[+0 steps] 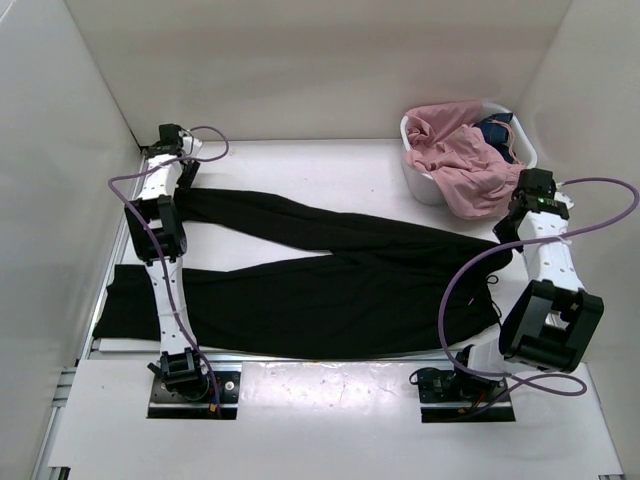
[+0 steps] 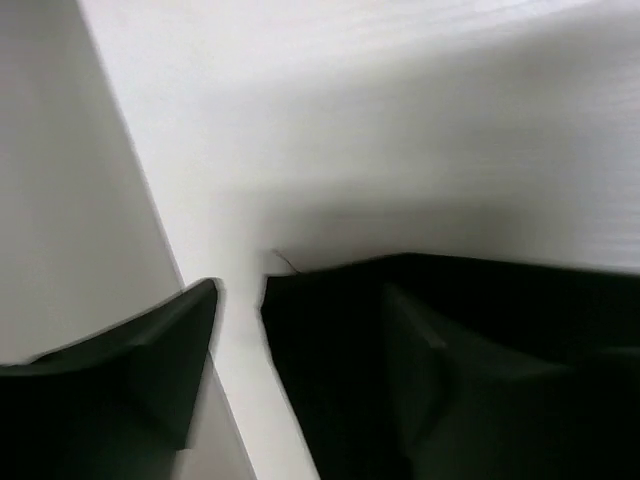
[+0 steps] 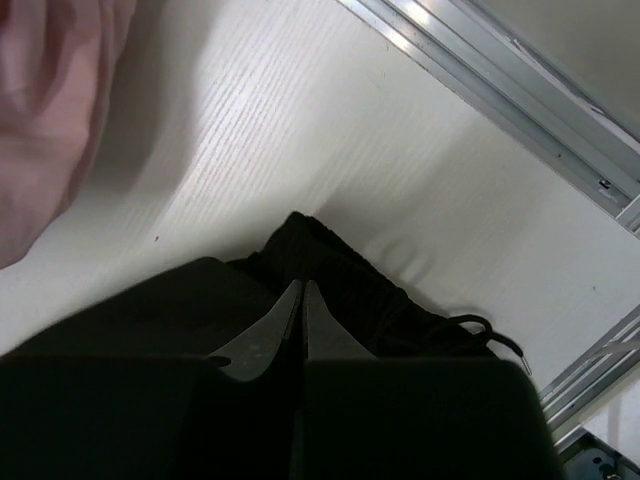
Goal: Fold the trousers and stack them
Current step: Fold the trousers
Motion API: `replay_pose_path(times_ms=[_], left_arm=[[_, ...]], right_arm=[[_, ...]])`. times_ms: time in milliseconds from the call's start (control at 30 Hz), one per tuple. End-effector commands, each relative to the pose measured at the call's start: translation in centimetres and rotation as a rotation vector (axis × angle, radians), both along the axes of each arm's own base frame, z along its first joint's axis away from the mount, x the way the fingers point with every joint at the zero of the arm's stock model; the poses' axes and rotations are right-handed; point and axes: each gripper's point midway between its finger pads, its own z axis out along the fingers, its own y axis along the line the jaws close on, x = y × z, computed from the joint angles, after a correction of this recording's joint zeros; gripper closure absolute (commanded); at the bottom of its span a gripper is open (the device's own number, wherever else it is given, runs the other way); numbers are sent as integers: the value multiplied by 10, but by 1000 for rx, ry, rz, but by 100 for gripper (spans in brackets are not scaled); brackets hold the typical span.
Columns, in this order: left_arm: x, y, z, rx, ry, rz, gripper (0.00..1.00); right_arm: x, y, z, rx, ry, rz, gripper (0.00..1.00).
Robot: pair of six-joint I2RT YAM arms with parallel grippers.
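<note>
At the far left of the white counter (image 1: pixel 330 165), we see the left fingers (image 2: pixel 150 380) spread wide at the hem of one leg of the plain black long-legged fabric trousers (image 1: pixel 330 290). One finger is over bare counter by the side wall and the other over the cloth, with nothing gripped. The trousers lie flat across the counter, both legs running left and the waist at the right. There the right fingers (image 3: pixel 260 345) are pressed together with barely a slit between them, tips on the bunched waistband near its black drawstring (image 3: pixel 480 328). We cannot tell whether cloth is caught. Behind them, a white plastic basket (image 1: pixel 425 188) holds a crumpled pink garment (image 1: pixel 455 160) and a dark blue garment (image 1: pixel 497 130).
</note>
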Motion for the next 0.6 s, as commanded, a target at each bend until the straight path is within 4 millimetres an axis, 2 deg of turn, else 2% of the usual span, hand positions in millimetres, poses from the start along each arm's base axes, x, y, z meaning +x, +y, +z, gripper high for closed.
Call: replay_pose_path(times_ms=[0,33,67,133,167,200,233,267,300,333,400,467,567], left_arm=[[17,14,61,24,-190,111,16],[2,21,52,-5,-171,165,13],[-6,23,81,-29,-219,186,13],[-27,18,85,-141,-230,216,15],[-53,19,82,-177,-202,239,17],[-63,12,79,-209,-189,240,23],[-76,6,71,-260,-156,250,33],[-91,0,60,-277,-111,250,37],[-99,-2,54,-288,-85,267,43],[-102,-6,51,-307,-70,275,52],[-116,-2,43,-365,-45,348,54],[-119,-1,39,-476,-64,411,54],[-125,-10,21,-634,-44,467,58]], right_arm=[[0,-4,1,-37,32,7,100],[1,0,1,-37,32,17,100],[1,0,1,-37,32,18,100],[2,3,-2,-35,40,27,100],[4,2,-1,-37,32,27,100],[5,5,-1,-37,31,36,100],[5,5,-1,-41,35,44,100],[6,8,-5,-39,45,53,100],[6,8,-5,-39,45,53,100],[6,8,-8,-36,57,53,100],[10,10,-9,-36,59,63,100],[10,10,-9,-36,59,63,100],[9,14,-10,-34,67,74,100]])
